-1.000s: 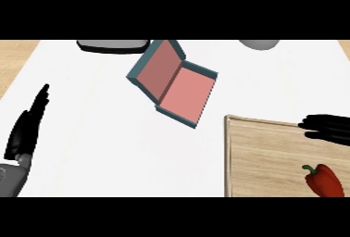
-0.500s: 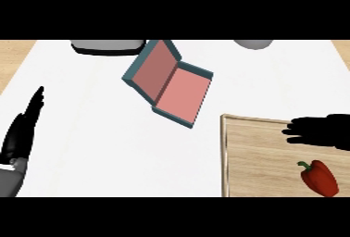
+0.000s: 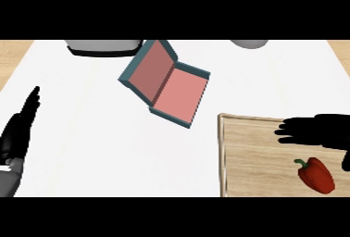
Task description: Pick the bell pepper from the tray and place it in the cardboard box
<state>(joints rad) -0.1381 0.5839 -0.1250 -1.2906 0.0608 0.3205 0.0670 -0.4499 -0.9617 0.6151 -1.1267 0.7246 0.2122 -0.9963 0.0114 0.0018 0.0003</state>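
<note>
I am at the reach stage: my right hand (image 3: pixel 320 131) hovers over the far part of the tray (image 3: pixel 253 152), fingers spread and straight, holding nothing, with the bell pepper (image 3: pixel 318 175) lying just beside it toward me, near the tray's right side. As I judge it, the next move calls for bringing the hand down and back over the pepper and curling the fingers round its body, then carrying it left and away from me to the cardboard box (image 3: pixel 166 82), which sits open on the counter (image 3: pixel 103 139), well apart from the tray. My left hand (image 3: pixel 21 134) rests at the left edge, fingers straight and up, idle. The pepper is glossy red, tapered and a little lumpy, with a short green stem pointing up-left; I expect it to be smooth and apt to roll. The tray is pale wood with a raised rim. The box has teal outer walls and a flat pink inside, its lid hinged open.
</note>
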